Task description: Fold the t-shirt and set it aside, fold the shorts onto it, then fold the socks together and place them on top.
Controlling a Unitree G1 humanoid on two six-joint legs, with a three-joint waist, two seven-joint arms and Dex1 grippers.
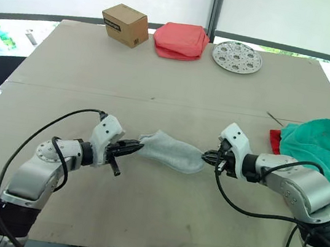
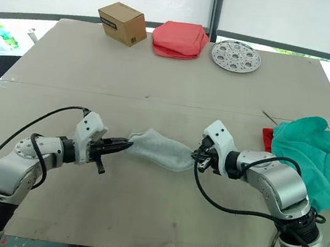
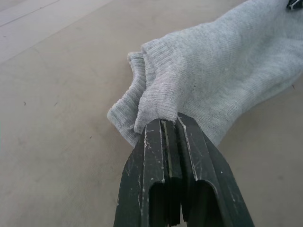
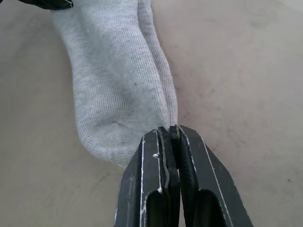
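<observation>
Biggest thing here is the table point(image 1: 162, 61), a wide flat tan board with a seam running across it, matte and a bit scuffed. Behind it there's a bright white wall or window with a dark post in the middle, so lots of light coming in.

On the robot's right edge, the shorts point(image 1: 325, 153) sit in a rumpled teal heap, and a bit of red, probably the t-shirt point(image 1: 274, 140), pokes out from underneath. Doesn't look neatly stacked, but most of the red is hidden so I can't really judge the fold.

At the far edge: a folded pink cloth point(image 1: 180, 40), a small cardboard box point(image 1: 125, 24) beside it, and a round metal plate point(image 1: 237, 56) with holes. All well away from the action.

The socks point(image 1: 170, 151) are mid-table, both grey ones laid together and stretched between the arms. The left gripper point(image 1: 135, 146) is pinched tight on the cuff end, and the right gripper point(image 1: 208, 157) is clamped on the toe end, fingers pressed together with just a thin bit of knit in between.

What could go wrong, I reckon: both grips are right on the edge of the fabric, so a pull apart could let an end slip out. In the left wrist view the cuffs aren't quite lined up, so one sock might be held and the other just riding along, and it could drop during the fold. And that lumpy pile isn't a great landing spot; the socks could roll off.
</observation>
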